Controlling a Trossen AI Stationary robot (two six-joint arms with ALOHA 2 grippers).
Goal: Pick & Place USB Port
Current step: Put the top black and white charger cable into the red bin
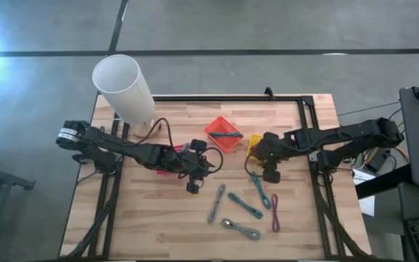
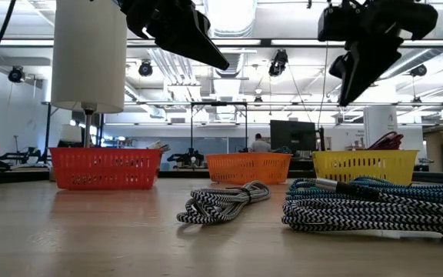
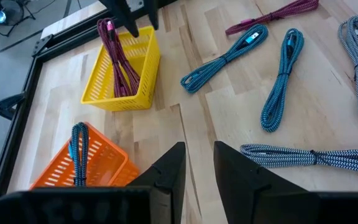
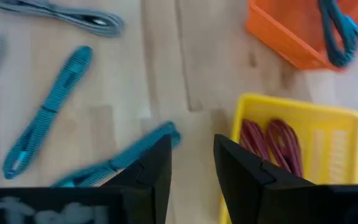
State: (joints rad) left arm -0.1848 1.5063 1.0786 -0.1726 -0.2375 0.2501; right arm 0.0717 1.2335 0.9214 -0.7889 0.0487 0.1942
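Note:
Several coiled USB cables lie on the wooden table: two teal ones (image 1: 256, 185) (image 3: 225, 53), two black-and-white striped ones (image 1: 241, 229) (image 2: 223, 201) and a maroon one (image 1: 275, 212). A yellow basket (image 1: 254, 145) (image 4: 291, 149) holds maroon cables. An orange basket (image 1: 224, 134) (image 3: 79, 162) holds a teal cable. My left gripper (image 1: 194, 175) (image 3: 199, 165) hovers left of the cables, open by a narrow gap and empty. My right gripper (image 1: 269, 169) (image 4: 191, 158) hovers beside the yellow basket, above a teal cable (image 4: 123, 158), open by a narrow gap and empty.
A red basket (image 1: 164, 167) (image 2: 106, 168) sits partly under my left arm. A tall white cylinder (image 1: 124, 87) (image 2: 89, 54) stands at the far left corner. A black frame (image 1: 297, 99) edges the table's far and right sides. Bare wood lies at the near left.

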